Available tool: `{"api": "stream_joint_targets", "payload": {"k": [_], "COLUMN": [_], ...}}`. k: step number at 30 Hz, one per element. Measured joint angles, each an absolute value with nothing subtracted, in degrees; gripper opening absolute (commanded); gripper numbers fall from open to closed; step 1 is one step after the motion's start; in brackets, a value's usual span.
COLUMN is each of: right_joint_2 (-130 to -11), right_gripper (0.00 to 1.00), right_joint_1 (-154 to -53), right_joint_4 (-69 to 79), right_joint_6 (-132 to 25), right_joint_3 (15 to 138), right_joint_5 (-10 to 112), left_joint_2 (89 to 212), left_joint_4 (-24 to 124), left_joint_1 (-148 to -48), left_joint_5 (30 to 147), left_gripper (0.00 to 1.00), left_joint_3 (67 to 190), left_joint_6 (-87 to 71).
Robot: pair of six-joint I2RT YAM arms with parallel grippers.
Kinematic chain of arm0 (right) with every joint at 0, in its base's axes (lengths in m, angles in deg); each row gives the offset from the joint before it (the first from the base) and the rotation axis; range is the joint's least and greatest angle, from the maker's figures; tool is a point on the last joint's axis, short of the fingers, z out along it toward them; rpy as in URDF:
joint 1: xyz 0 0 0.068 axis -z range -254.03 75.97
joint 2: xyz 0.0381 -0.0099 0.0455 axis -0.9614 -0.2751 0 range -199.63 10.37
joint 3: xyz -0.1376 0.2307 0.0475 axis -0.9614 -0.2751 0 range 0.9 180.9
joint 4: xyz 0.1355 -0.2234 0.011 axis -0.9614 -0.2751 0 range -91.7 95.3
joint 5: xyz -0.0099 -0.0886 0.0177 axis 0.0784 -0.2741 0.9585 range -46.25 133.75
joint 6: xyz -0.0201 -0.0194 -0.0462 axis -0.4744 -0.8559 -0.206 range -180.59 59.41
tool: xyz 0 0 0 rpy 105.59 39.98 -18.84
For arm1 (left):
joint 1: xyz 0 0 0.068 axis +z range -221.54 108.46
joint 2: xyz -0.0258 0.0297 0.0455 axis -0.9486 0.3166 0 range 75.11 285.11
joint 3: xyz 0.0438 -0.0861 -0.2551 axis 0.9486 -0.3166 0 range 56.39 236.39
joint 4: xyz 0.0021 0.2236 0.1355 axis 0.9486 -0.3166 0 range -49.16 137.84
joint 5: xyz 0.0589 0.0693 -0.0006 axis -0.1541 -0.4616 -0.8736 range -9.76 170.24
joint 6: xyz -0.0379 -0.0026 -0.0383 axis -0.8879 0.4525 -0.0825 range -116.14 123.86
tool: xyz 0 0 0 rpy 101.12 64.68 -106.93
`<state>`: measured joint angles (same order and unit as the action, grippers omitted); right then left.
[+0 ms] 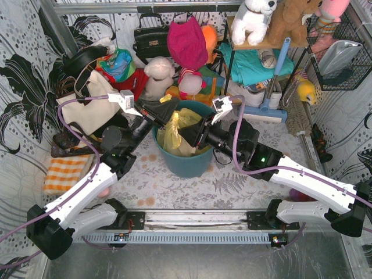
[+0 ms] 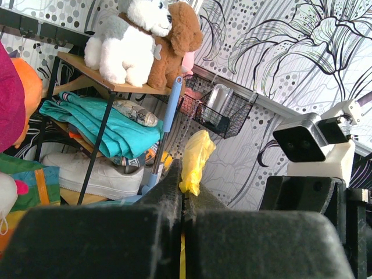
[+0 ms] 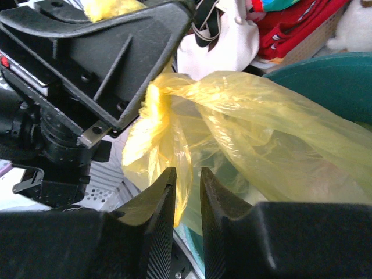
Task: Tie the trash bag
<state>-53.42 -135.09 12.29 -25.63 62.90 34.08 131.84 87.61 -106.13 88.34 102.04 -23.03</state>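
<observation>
L pincer fully closed, nipping a twist of the trash bag; yellow film sticks up past its tips. R pincer nearly closed, a fold of bag in the slit betw. its fingers; can't tell if it truly pinches. Bag sits in the teal bin, centre of top view, on the counter.

left arm and right arm: white shells, black joints, black bases. a purple cable loops off each. a white camera box sits at each wrist. green light on the right wrist. right claw has black fingers, ribbed inside.
</observation>
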Motion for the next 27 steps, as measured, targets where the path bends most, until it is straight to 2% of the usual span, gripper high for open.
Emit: {"api": "stream_joint_targets", "payload": {"k": [4, 9, 21, 25, 27], "right_joint_2": [-53.55, -54.84, -58.49, -58.65, -58.65], "right_gripper": [0.17, 0.19, 0.36, 0.50, 0.51], "right_joint_1": [-135.09, -135.09, -135.09, -135.09, -135.09], "right_joint_4": [13.09, 14.65, 15.26, 16.90, 18.27], "right_joint_6": [-25.45, -25.45, -25.65, -25.67, -25.69], "right_joint_3": [62.79, 62.81, 62.81, 62.79, 62.79], "right_joint_5": [32.11, 31.76, 40.44, 42.63, 43.46], "left_joint_2": [131.84, 131.84, 131.84, 131.84, 131.84], "left_joint_4": [87.57, 87.46, 87.19, 87.19, 87.19], "left_joint_1": [-106.13, -106.13, -106.13, -106.17, -106.17], "left_joint_5": [88.36, 88.38, 88.40, 88.58, 88.66], "left_gripper": [0.00, 0.01, 0.01, 0.01, 0.01], "left_joint_3": [102.04, 102.04, 102.04, 102.04, 102.04], "left_joint_6": [-23.03, -23.05, -23.08, -23.10, -23.14]}}
